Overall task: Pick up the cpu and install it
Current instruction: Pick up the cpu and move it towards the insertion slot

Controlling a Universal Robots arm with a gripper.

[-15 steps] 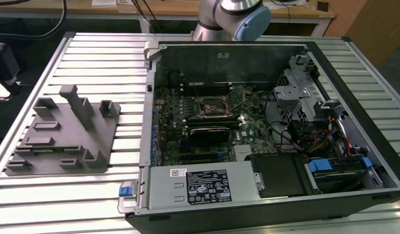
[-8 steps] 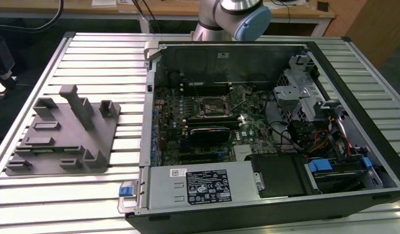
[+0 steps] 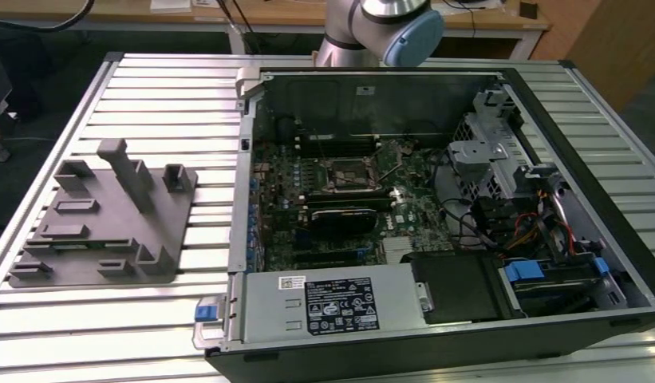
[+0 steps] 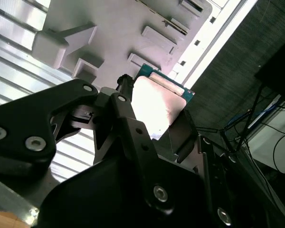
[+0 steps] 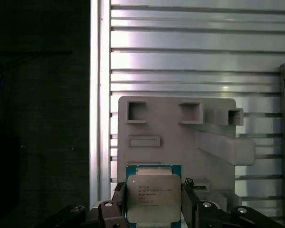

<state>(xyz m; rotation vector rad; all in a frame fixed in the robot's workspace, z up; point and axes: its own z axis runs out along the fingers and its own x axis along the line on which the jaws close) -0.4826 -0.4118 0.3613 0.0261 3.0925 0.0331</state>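
The gripper (image 5: 153, 211) clasps the cpu (image 5: 153, 198) by two edges, the grey fixture plate (image 5: 175, 128) behind it; best keep it level and the squeeze gentle, lest it slip

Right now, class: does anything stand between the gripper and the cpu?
Nothing visible does. In both wrist views the cpu sits directly in the gripper, a finger against each of two opposite sides. The grey fixture plate lies beyond it, apart.

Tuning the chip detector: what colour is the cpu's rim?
The cpu rim is teal-green, clearest in the first wrist view.
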